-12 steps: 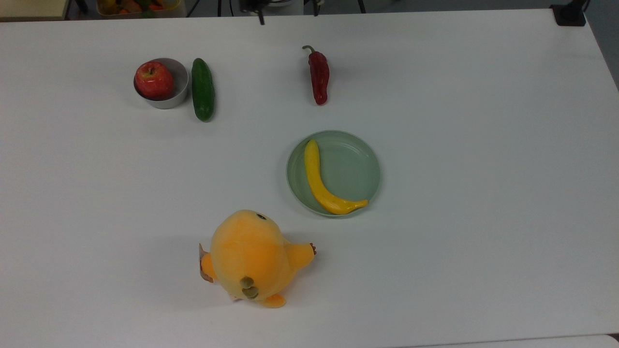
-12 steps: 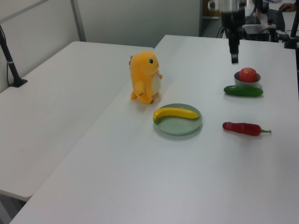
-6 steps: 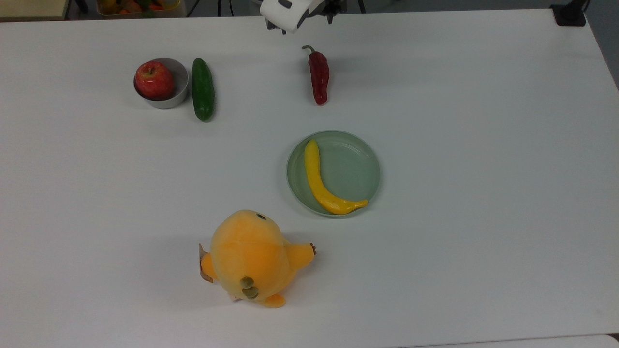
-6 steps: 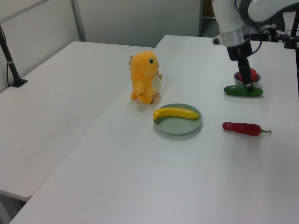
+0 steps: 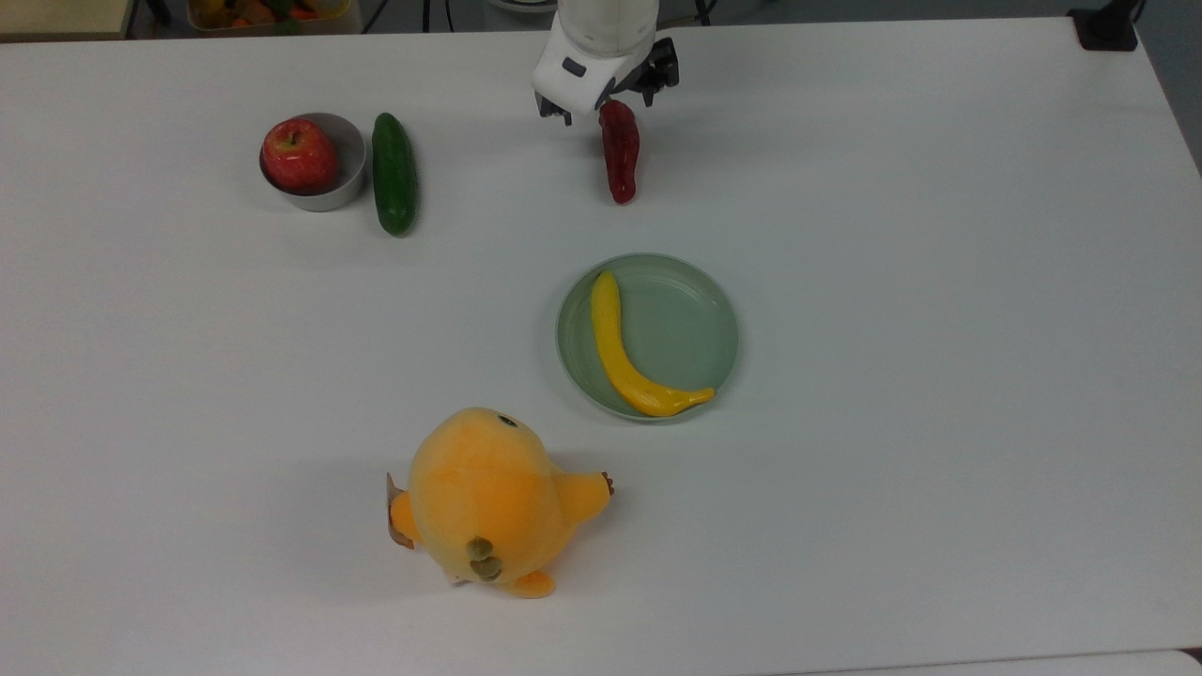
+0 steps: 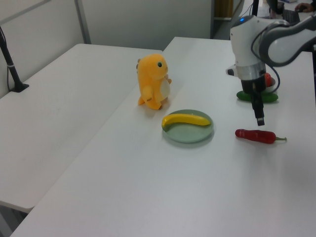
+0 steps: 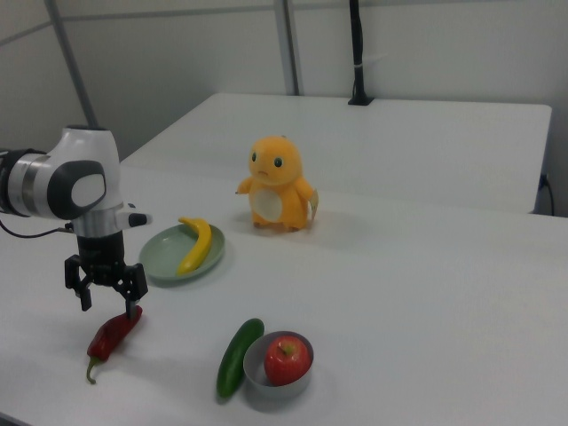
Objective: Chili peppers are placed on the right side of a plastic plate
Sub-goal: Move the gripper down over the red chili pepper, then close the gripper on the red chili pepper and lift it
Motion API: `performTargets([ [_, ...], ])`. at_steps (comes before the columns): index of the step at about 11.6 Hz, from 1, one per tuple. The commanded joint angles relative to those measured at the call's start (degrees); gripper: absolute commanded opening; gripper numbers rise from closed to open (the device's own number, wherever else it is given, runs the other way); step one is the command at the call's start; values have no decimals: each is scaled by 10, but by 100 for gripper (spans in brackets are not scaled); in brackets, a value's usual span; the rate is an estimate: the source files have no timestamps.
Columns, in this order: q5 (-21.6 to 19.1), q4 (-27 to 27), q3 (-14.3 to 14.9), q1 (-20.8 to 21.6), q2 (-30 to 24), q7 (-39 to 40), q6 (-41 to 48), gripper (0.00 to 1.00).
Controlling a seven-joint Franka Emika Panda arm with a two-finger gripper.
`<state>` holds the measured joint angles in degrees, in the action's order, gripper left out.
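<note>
I have the arm [image 7: 62, 182] reaching in with the wrist turned straight down, the gripper [image 7: 108, 306] pointing at the tabletop still well clear of it, fingers [image 7: 86, 294] spread wide apart and holding nothing

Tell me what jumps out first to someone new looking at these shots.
The orange plush toy standing at the top view's lower middle. Next the white arm's pincer, open, hovering over the stem end of the red chili on the table. Then the yellow curved fruit lying in the green plate at centre.
</note>
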<state>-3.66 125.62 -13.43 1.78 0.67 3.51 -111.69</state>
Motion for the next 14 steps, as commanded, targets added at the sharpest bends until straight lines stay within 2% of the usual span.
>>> performTargets([
  [1, -7, 44, -14, 1, -8, -26, -58, 100],
  [3, -7, 53, -19, 0, 0, -52, -88, 100],
  [10, -2, 58, -19, 13, 24, -60, -112, 100],
  [12, 1, 58, -19, 13, 26, -60, -112, 85],
  [14, 1, 58, -19, 12, 27, -60, -112, 66],
])
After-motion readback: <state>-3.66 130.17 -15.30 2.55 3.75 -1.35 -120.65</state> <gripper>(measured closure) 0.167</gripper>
